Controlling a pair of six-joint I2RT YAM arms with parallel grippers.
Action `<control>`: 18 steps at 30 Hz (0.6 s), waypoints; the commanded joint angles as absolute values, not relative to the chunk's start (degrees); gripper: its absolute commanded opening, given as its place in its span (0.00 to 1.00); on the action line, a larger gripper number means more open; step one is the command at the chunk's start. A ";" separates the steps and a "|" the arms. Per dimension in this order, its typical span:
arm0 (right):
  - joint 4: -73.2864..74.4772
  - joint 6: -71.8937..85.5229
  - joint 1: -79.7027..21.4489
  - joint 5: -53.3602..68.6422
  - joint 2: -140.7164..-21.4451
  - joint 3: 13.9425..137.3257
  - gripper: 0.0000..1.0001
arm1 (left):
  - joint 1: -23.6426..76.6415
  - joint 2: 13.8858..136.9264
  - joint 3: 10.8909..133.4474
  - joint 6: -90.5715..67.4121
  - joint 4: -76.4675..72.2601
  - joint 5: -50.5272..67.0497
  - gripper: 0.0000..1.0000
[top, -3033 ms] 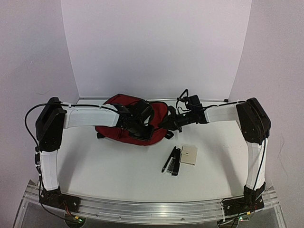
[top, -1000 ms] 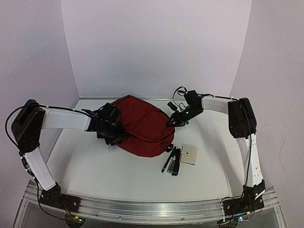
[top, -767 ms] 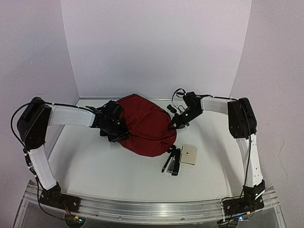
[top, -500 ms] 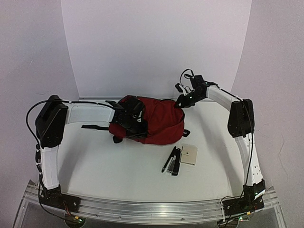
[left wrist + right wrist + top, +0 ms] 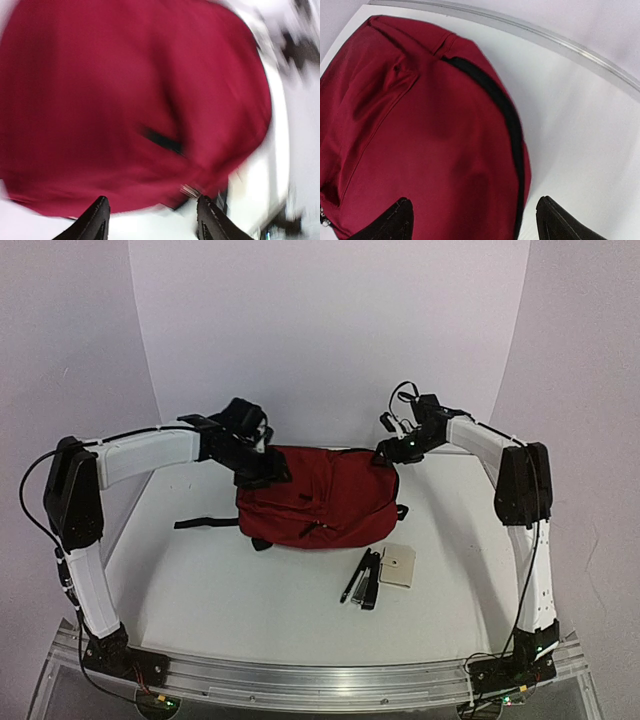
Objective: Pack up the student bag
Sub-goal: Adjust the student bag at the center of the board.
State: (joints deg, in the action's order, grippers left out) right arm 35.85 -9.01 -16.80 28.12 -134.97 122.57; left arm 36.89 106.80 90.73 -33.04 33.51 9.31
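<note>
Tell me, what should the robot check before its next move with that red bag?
1. Student bag stands steady by itself: cannot tell.
2. Left jaws open: ok, though the view is blurred.
3. Right jaws open: ok, spread wide.
4. Bag mouth open for packing: not ok, the black zip looks shut.
5. Black pens and beige pad lie free on the table in front of the bag: ok.

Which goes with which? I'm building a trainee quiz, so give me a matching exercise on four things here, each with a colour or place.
Things:
1 bag
2 strap
3 pens
4 card

Matches:
A beige
B dark red
C black, trailing left of the bag
D black, just left of the card

Pairs: 1-B, 2-C, 3-D, 4-A
</note>
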 commanded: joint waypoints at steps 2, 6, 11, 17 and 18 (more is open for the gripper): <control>35.66 -6.58 -17.01 29.91 -119.31 108.13 0.85 | 28.88 105.64 93.30 -32.98 38.75 -2.25 0.65; 35.57 -3.20 -17.01 33.25 -114.44 97.76 0.88 | 25.90 110.46 94.29 -31.62 38.76 0.65 0.65; 35.57 0.13 -17.04 35.88 -116.33 94.18 0.85 | 25.91 115.87 96.12 -28.41 35.70 10.19 0.60; 35.42 1.64 -17.04 36.18 -124.43 99.91 0.49 | 28.45 112.13 86.61 -28.04 32.35 18.22 0.20; 35.31 1.71 -17.00 35.87 -125.80 101.46 0.43 | 29.11 110.28 83.70 -28.70 31.25 18.67 0.16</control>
